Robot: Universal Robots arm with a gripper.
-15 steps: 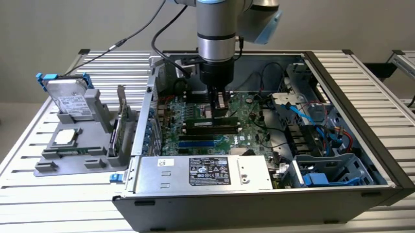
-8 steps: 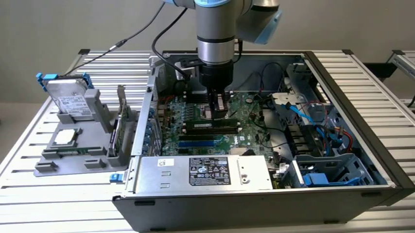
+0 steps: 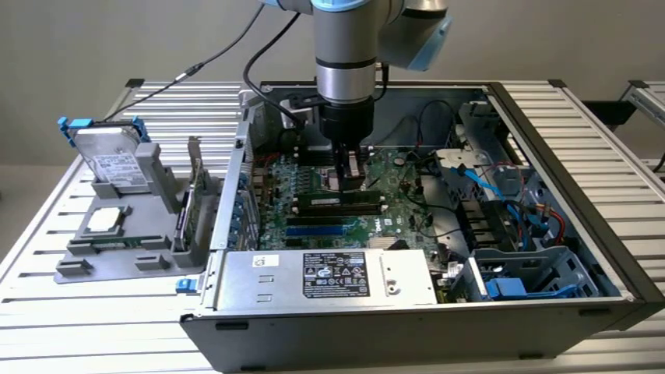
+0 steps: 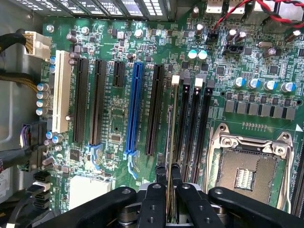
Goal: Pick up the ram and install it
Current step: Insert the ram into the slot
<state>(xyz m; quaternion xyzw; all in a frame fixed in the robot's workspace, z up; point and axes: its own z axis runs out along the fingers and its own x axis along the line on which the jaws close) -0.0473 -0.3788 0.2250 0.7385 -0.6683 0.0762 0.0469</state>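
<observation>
My gripper (image 3: 350, 173) hangs low inside the open computer case (image 3: 582, 234), over the motherboard (image 3: 311, 183). In the wrist view the gripper (image 4: 168, 183) is shut on the ram (image 4: 169, 142), a thin stick seen edge-on between the black fingers (image 4: 156, 199). The ram runs parallel to the long black memory slots (image 4: 194, 118) and lies just beside the nearest one, whose white latch (image 4: 175, 80) is at its far end. Whether its lower edge touches a slot, I cannot tell. The empty processor socket (image 4: 247, 171) lies past the slots.
A blue expansion slot (image 4: 134, 109) and black ones (image 4: 80, 99) lie on the ram's other side. The power supply (image 3: 332, 276) fills the case front, with cables and drive bays (image 3: 519, 234) on the exterior view's right. A grey fixture (image 3: 114, 249) outside holds a hard drive (image 3: 109, 156) and a green card (image 3: 192, 195).
</observation>
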